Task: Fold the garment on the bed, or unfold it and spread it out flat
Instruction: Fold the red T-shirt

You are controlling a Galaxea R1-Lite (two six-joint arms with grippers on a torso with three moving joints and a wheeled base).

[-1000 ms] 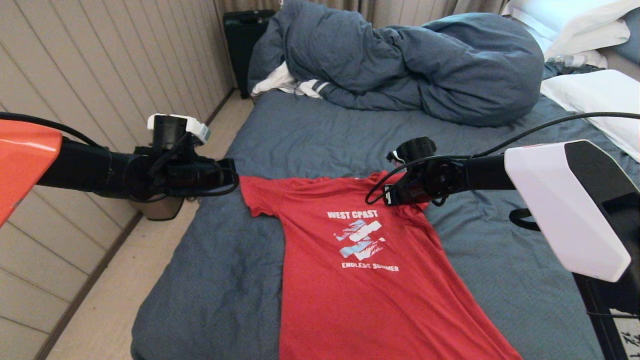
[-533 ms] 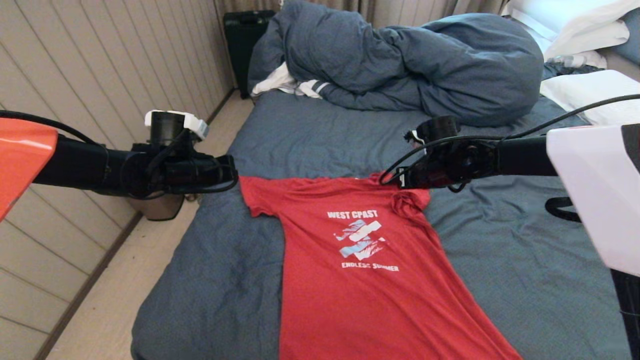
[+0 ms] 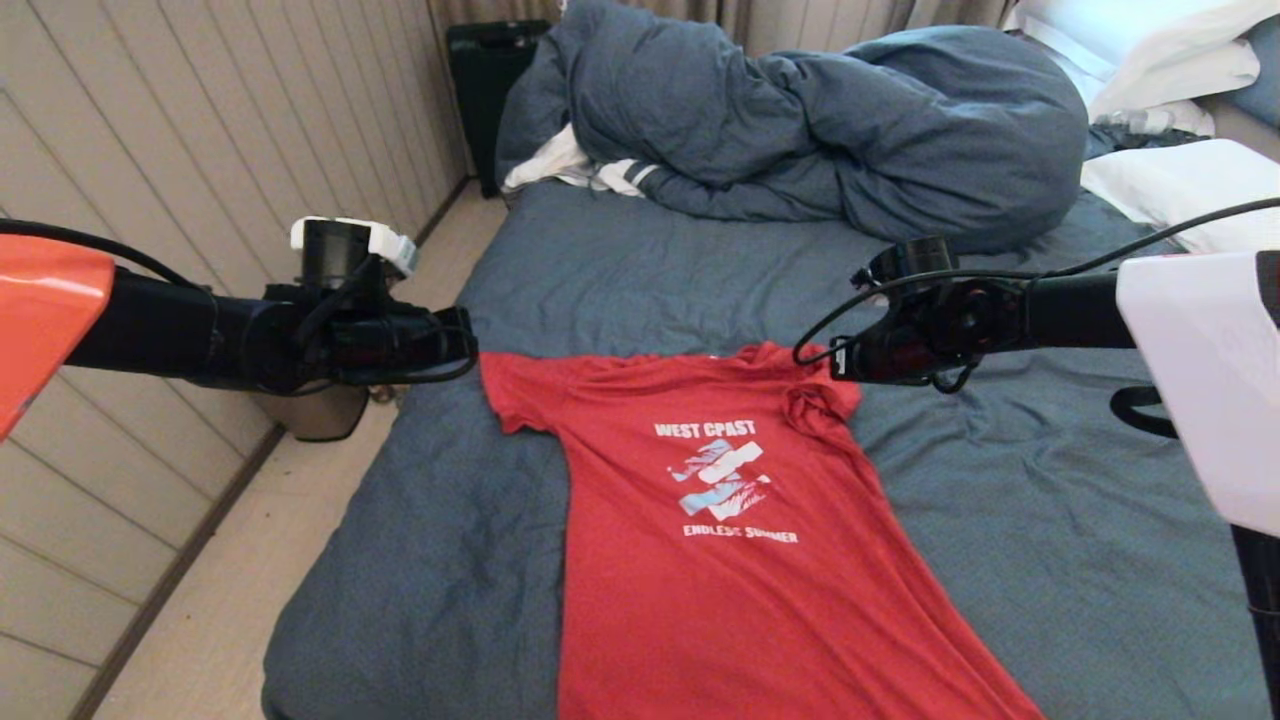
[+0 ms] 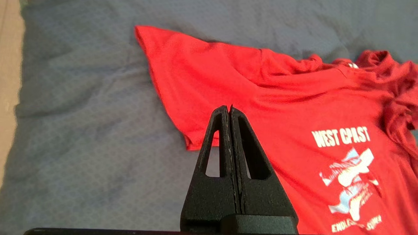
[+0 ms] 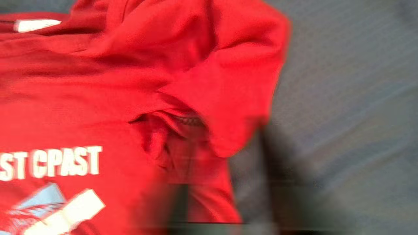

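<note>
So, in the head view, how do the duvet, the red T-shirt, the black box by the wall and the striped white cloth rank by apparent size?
1. red T-shirt and duvet: similar, and the shirt is nearer, so unranked
2. black box
3. striped white cloth, partly hidden under the duvet

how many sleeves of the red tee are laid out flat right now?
1. The sleeve on the robot's left lies spread flat on the bed. The sleeve on the robot's right is bunched and folded onto itself, so it does not count.
</note>
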